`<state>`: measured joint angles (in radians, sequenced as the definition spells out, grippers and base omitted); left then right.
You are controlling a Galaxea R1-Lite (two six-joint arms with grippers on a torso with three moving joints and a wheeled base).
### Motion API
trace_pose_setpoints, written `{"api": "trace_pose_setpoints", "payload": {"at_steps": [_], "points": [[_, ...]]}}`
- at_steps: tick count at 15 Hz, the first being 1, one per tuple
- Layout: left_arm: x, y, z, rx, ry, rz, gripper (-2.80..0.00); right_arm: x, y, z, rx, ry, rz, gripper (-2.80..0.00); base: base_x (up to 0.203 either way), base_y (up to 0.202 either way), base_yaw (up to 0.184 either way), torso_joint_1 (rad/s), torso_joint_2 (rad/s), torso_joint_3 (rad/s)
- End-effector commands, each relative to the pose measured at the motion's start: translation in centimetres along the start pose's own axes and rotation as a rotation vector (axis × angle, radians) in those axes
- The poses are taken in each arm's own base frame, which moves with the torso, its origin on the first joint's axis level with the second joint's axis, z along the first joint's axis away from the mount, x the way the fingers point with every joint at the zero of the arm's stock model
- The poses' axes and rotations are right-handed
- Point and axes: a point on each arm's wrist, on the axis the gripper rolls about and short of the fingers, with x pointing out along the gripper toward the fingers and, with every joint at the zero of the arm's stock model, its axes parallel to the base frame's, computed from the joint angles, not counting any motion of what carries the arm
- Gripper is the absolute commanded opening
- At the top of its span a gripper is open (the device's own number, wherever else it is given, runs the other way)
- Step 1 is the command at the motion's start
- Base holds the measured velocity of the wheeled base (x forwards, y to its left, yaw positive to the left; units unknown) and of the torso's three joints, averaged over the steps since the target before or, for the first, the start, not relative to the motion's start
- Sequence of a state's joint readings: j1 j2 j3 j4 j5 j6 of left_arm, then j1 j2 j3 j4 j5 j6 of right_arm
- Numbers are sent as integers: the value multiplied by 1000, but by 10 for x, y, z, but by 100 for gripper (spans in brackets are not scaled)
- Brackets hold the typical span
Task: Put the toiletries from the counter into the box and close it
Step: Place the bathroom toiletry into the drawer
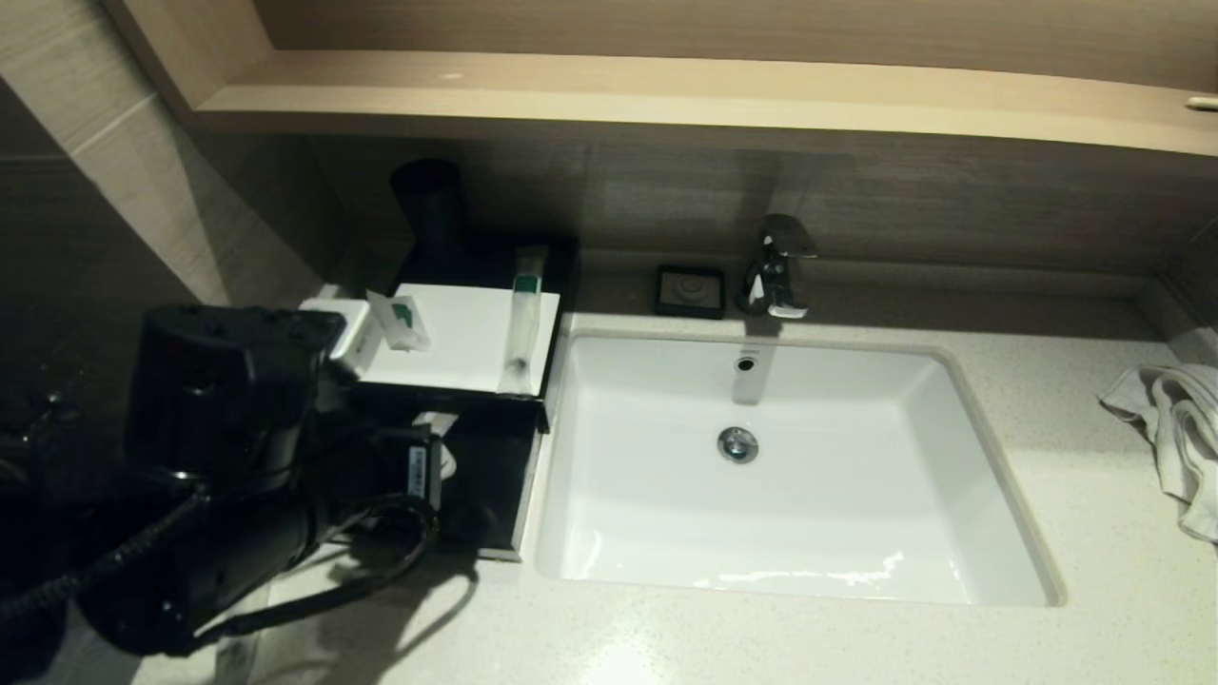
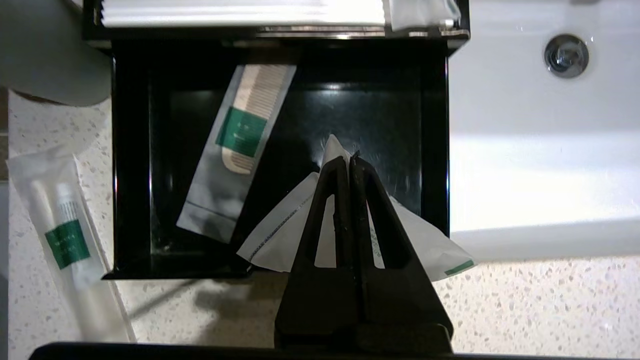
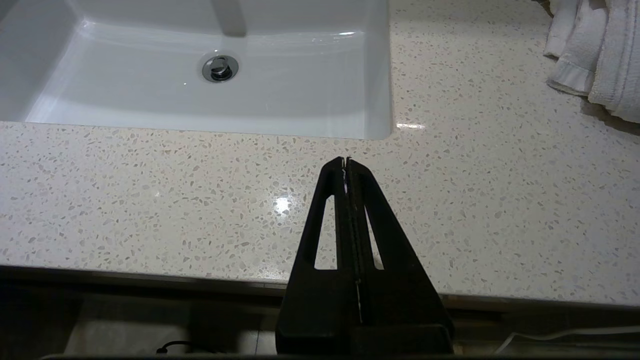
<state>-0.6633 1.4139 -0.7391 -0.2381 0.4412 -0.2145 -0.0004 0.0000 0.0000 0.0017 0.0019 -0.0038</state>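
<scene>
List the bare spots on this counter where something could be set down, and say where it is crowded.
Free: counter between basin and towel, and the strip in front of the basin. Crowded: the box side, where the left gripper holds a sachet over the open drawer.

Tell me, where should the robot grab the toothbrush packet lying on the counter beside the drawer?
Probably across the middle, near the green band, coming straight down from above. The toothbrush packet lies flat on the speckled counter beside the open black drawer, long and slim, so pinching across its narrow width looks easiest.
</scene>
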Motion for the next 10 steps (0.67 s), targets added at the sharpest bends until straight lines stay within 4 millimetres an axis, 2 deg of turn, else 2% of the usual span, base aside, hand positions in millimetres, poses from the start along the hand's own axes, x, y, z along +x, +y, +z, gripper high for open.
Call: {"api": "trace_pose_setpoints", "payload": {"at_steps": [1,5,10], "points": [[-2,0,-12,14,31,-6,-280,0,0,0,-1,0,0,-280,0,0,0,0,0,0],[11,-4,-23,38,86,6,-280,0,0,0,-1,0,0,-280,0,0,0,0,0,0],[29,-13,-23,48,113,11,-280,0,0,0,-1,0,2,-280,0,0,0,0,0,0]]}}
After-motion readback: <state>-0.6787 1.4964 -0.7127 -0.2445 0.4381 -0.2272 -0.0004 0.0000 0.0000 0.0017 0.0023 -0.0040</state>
